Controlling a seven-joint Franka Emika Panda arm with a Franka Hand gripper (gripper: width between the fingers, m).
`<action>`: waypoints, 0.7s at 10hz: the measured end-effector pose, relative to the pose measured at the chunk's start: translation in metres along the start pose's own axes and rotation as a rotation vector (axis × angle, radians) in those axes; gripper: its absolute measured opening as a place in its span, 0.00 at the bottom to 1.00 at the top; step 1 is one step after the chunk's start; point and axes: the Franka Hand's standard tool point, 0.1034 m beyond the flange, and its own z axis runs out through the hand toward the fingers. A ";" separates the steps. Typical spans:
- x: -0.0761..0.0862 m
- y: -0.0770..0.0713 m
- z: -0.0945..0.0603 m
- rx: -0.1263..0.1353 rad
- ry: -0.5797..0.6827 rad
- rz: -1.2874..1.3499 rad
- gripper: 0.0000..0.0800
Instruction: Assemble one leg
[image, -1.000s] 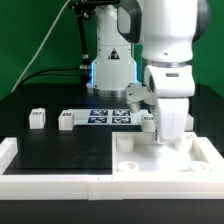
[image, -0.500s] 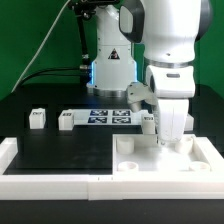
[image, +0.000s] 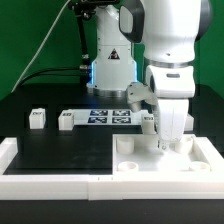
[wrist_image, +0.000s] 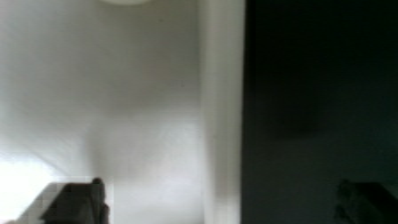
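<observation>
Small white legs with marker tags stand on the black table: one at the exterior view's left, one beside it, and one just left of my hand. My gripper hangs low over the large white tray-like piece, near its back edge. In the wrist view my gripper is open, its dark fingertips wide apart. Only the white piece's flat surface and its edge against the black table lie between them. No leg is in the jaws.
The marker board lies between the legs at the robot's base. A white U-shaped border runs along the table's front, left and right. The tray-like piece has round holes near its corners.
My gripper has opened over the white tray-like piece. The legs have not moved.
</observation>
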 end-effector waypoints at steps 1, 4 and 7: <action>0.000 0.000 0.000 0.000 0.000 0.001 0.81; 0.004 -0.027 -0.017 -0.009 -0.015 0.216 0.81; 0.026 -0.059 -0.038 -0.015 -0.053 0.427 0.81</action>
